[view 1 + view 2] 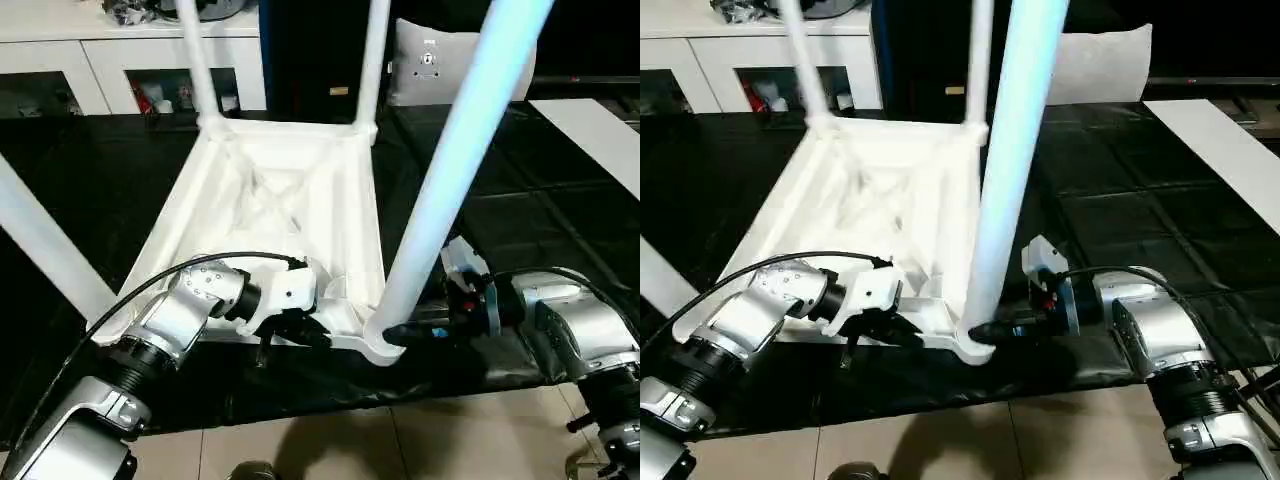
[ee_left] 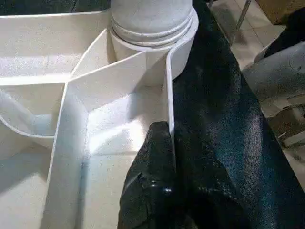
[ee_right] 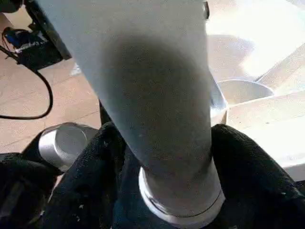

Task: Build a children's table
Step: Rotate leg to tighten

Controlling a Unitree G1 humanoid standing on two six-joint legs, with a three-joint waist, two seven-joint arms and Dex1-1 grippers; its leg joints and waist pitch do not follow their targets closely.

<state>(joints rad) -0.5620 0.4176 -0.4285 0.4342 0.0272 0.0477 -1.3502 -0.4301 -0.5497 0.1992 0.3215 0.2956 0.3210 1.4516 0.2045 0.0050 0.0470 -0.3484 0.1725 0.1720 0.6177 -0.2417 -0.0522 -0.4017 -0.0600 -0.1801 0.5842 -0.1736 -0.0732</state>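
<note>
The children's table lies upside down, its white ribbed top (image 1: 290, 200) on the black work table (image 1: 90, 170). Four white legs stand up from its corner sockets: far left (image 1: 200, 60), far right (image 1: 372, 60), near left (image 1: 40, 245) and near right (image 1: 460, 170). My left gripper (image 1: 300, 325) is shut on the thin near rim wall (image 2: 169, 95) of the top, just beside the near right socket (image 2: 152, 28). My right gripper (image 1: 400, 335) reaches in from the right. Its black fingers (image 3: 95, 171) press both sides of the near right leg (image 3: 152, 95) just above its socket.
A white cabinet (image 1: 120, 60) stands behind the work table, with a white cushion (image 1: 440, 60) to its right. A white board (image 1: 600, 130) lies at the far right. The work table's front edge runs just under my grippers, with tiled floor (image 1: 400, 440) below.
</note>
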